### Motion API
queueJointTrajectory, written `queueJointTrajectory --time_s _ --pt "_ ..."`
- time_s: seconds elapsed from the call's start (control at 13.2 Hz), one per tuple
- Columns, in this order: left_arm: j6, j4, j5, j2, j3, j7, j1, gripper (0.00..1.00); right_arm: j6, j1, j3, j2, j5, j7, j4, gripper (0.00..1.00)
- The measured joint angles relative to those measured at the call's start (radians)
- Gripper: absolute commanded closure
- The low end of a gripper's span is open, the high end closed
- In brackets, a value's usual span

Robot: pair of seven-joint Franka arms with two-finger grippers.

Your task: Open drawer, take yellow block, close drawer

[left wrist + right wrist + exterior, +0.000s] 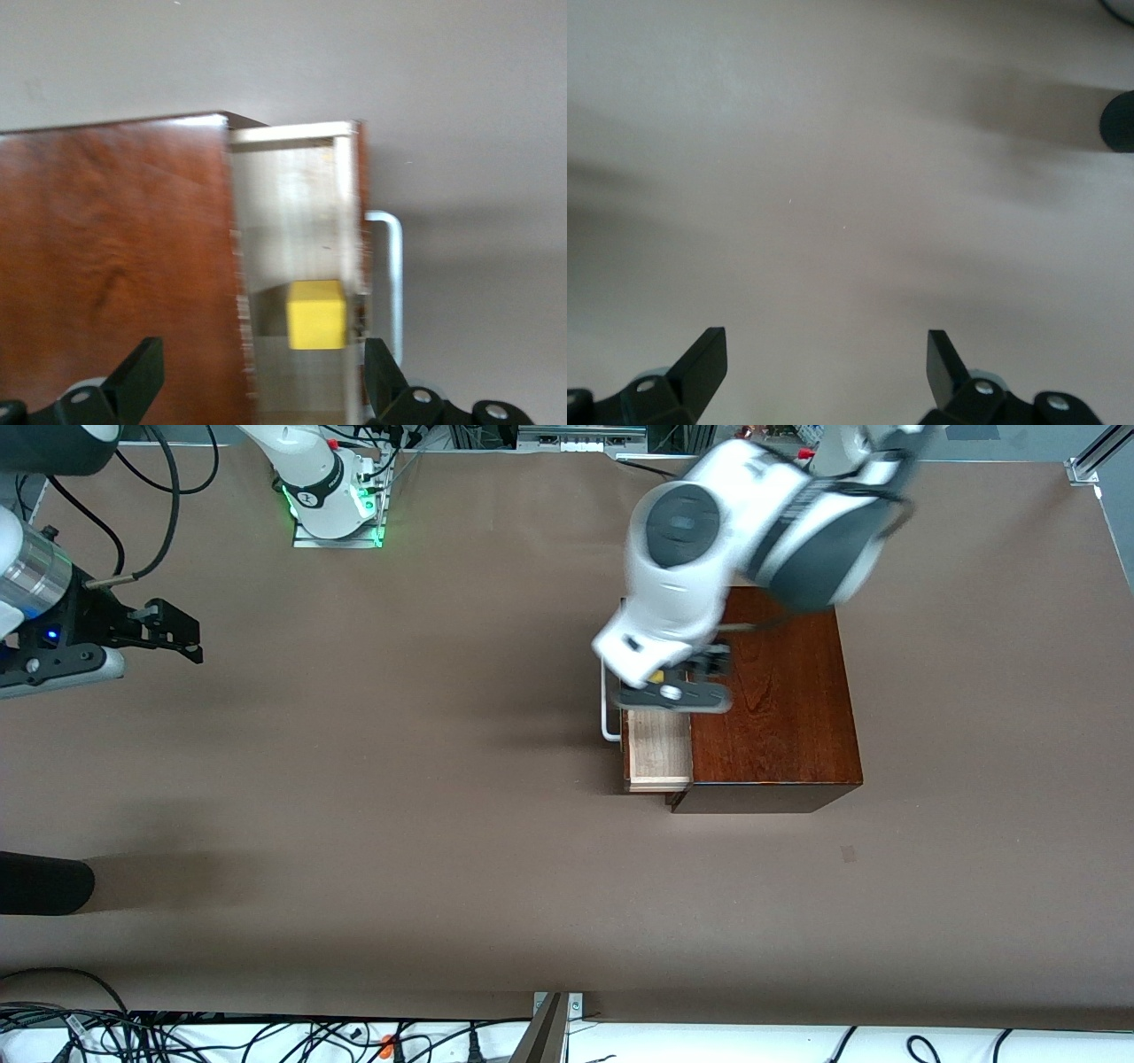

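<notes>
Low in the front frame, the brown worktop lay bare apart from a dark rounded object poking in at the lower left edge. Right of centre stood the glossy dark wooden box, and from the side of it that faces the right arm's end of the worktop the drawer stood pulled partway out, its pale-wood floor visible in the middle of the frame. Its white U-shaped handle jutted from the reddish-brown front, toward frame left. Over the exposed drawer hung the left tool, reaching down from the arm whose base sat at the upper right; the arm's white and grey casing covered much of the box's upper part in that frame. In the left wrist picture the left tool was released, its two black fingers spread wide at the bottom edge, one over the box top and the other over the drawer's front by the handle. Between them, lower centre of that picture, the yellow block sat on the drawer's floor, close against the inside of the drawer front, touched by neither finger. At the left edge of the front frame, upper part, the right tool waited above bare worktop, well apart from the box; its own wrist picture showed the right tool released too, with only plain worktop surface beneath.
</notes>
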Motion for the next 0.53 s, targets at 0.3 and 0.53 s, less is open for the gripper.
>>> queueJointTrajectory --time_s 0.3,0.53 --pt "-0.107 0.004 -0.013 -0.084 0.001 0.207 0.156 0.00 -0.060 0.008 0.010 0.039 0.005 -0.067 -0.001 0.00" --pt "-0.162 0.004 -0.022 -0.138 0.003 0.321 0.274 0.00 -0.059 0.062 0.017 0.041 0.110 -0.080 0.003 0.00"
